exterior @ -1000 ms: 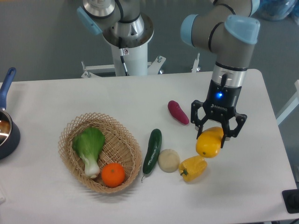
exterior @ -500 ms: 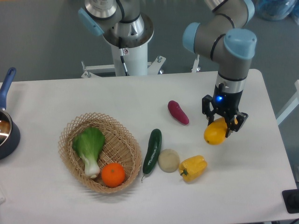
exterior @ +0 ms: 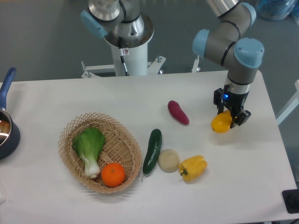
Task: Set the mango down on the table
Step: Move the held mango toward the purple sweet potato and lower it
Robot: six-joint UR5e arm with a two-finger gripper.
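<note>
Over the right side of the big white table (exterior: pixel 117 98), my black two-finger gripper (exterior: pixel 231 117) points down and squeezes the smooth yellow-orange mango (exterior: pixel 221 123). The mango pokes out toward 8 o'clock from my jaws. The small purple sweet potato (exterior: pixel 178 112) lies at 9 o'clock.

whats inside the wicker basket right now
The wicker basket holds a leafy green vegetable and a round orange. Anything beneath them is covered, so it cannot be seen.
</note>
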